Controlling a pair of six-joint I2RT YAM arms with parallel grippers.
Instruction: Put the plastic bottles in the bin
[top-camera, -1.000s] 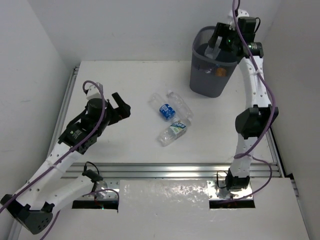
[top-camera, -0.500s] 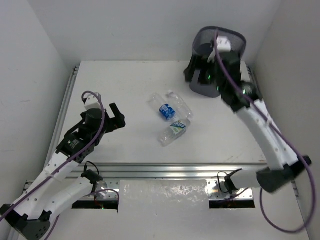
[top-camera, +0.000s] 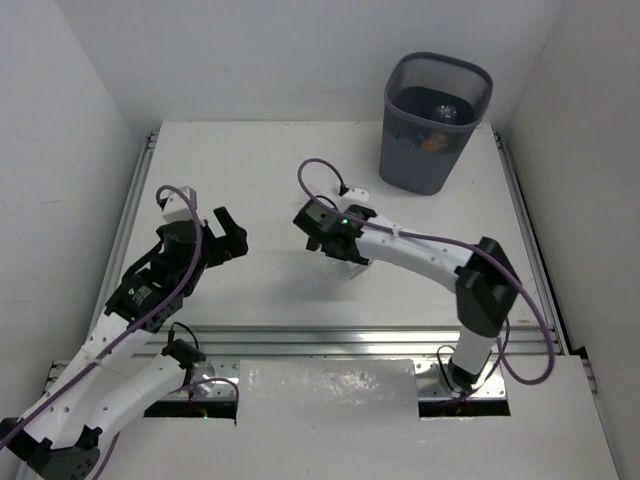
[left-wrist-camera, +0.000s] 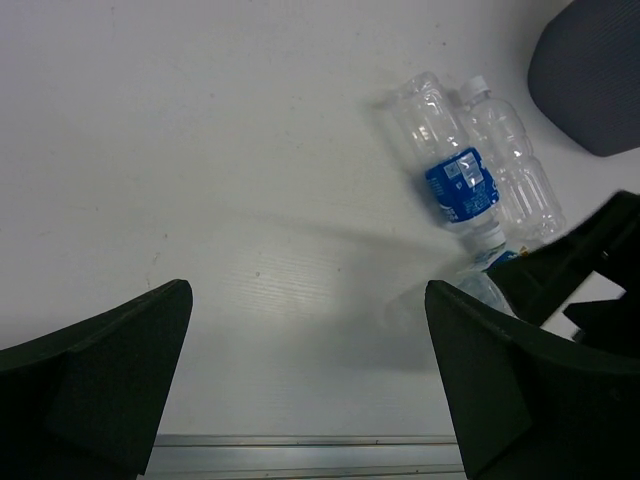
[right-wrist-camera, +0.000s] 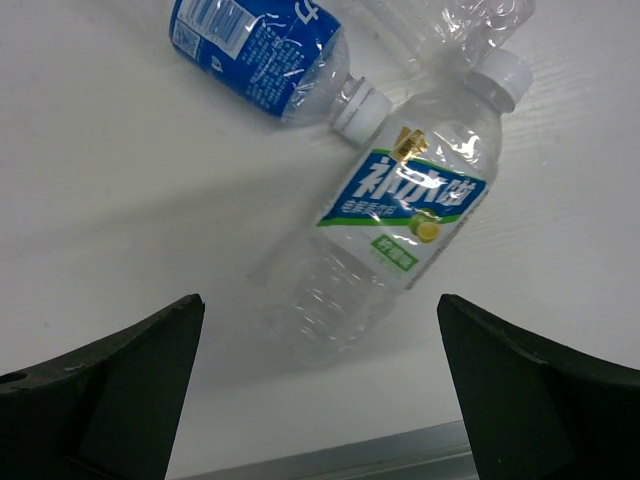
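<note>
My right claw (right-wrist-camera: 320, 300) is hanging spread wide and empty, directly over the green-and-white-labelled bottle (right-wrist-camera: 400, 240), which is lying on the tabletop (left-wrist-camera: 200, 150). The blue-labelled bottle (right-wrist-camera: 265, 50) and an unlabelled clear bottle (left-wrist-camera: 510, 160) are lying side by side just beyond it. My left claw (left-wrist-camera: 308, 290) is hovering spread and empty, with these bottles ahead to its right. The mesh bin (top-camera: 420, 160) is standing well beyond my right claw.

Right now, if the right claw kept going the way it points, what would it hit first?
Probably the clear bottle with the green-and-white label, which lies on the table squarely in line with the open right gripper. The gap to it is hard to judge.
</note>
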